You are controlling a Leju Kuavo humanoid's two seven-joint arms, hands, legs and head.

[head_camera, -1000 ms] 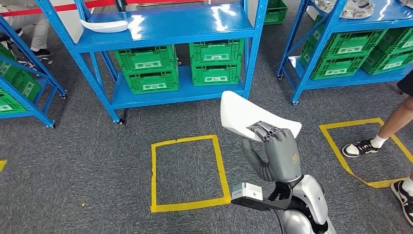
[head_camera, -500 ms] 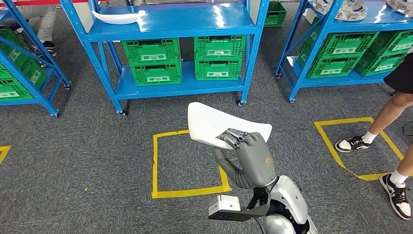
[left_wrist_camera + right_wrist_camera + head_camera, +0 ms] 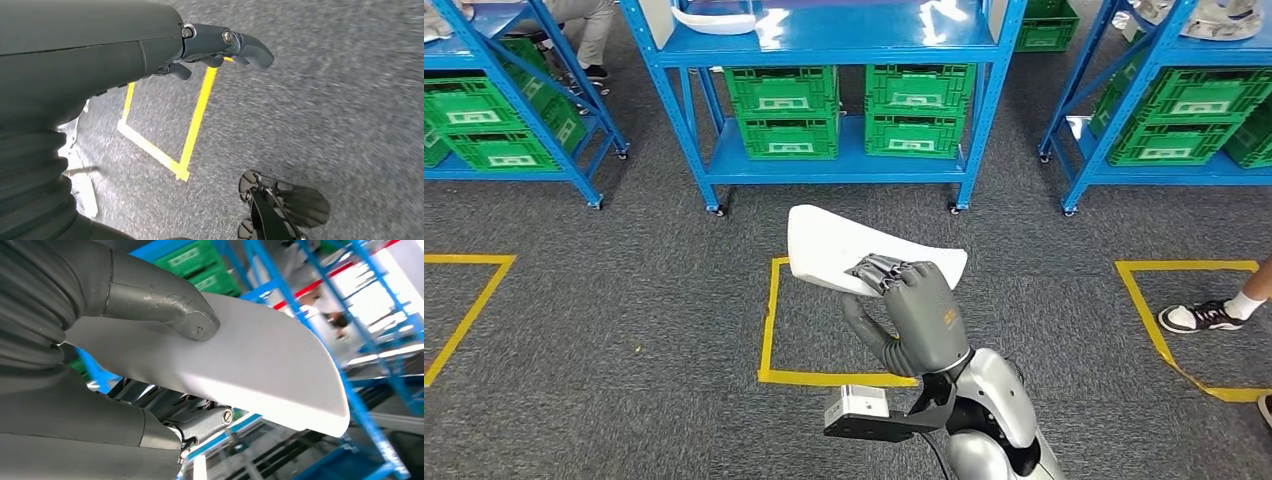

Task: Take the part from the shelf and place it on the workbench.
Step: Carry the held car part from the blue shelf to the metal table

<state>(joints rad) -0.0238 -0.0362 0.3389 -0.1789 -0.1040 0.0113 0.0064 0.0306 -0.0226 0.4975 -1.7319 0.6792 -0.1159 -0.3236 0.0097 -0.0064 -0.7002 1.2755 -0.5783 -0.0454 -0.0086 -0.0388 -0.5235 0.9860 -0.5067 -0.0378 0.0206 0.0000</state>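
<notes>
Right hand gripping white part, thumb below and fingers above, held over grey carpet before blue shelf. Left hand empty, fingers loosely apart.

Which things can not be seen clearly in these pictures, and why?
- Workbench: no surface seen that can be told as one.
- White part: in the head view the right hand covers its near edge; in the right wrist view it covers one end.
- Left hand: the fingertips are partly hidden behind its cover.
- Person's shoe: the body is cut off at the head view's edge.
</notes>
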